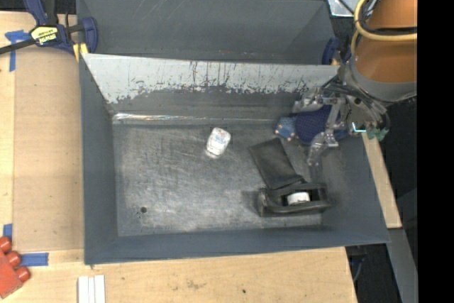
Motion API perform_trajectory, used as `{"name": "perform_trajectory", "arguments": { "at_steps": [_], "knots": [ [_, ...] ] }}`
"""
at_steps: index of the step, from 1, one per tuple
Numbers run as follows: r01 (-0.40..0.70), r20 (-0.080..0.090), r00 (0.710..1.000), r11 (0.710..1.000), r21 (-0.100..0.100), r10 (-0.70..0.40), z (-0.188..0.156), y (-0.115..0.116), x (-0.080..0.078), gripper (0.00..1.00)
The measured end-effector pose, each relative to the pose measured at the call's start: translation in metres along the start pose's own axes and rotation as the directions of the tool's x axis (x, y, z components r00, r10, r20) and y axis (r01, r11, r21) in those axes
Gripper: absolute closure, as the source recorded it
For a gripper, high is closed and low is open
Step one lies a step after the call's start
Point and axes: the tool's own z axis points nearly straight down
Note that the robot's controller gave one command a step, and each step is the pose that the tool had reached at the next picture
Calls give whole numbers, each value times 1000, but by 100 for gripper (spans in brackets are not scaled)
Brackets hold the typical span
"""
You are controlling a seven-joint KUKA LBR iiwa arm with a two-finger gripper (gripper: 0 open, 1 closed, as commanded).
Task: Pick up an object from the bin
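Overhead view of the grey metal bin (99,152), with the arm entering from the right. The hand (319,143) hangs low over the right, far part of the bin floor, close to the foot of the far sloping wall. Whether it is set wide or narrow cannot be told from this view.

Just left of the hand, touching it or nearly so, lies a small dark blue object (295,127) of rounded, lumpy shape. It is the nearest thing to the hand and the likely candidate for the pick. It cannot be made out whether the hand already encloses it.

Judged by its look, the blue object is light and perhaps somewhat soft, so it should neither slip readily nor break. A hold across its narrow middle seems best, since the wall close behind leaves little room on the far side.

Three other things lie on the floor:
- A dark flat slab (273,161) lies just near of the blue object.
- A black holder with a white centre (294,199) lies beyond the slab, towards the near wall.
- A small white cylinder (218,142) lies on its side, well apart to the left.
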Motion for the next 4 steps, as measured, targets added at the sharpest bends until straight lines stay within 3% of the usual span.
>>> {"name": "perform_trajectory", "arguments": {
  "at_steps": [1,2,3,4],
  "knots": [
    [118,20,993,993,3,-118,116,-33,47,0],
    [103,20,994,995,5,-103,118,-33,47,0],
    [6,5,1000,1000,-1,-6,109,-9,70,0],
    [-36,10,999,999,0,36,161,-13,72,0]
  ]
}}
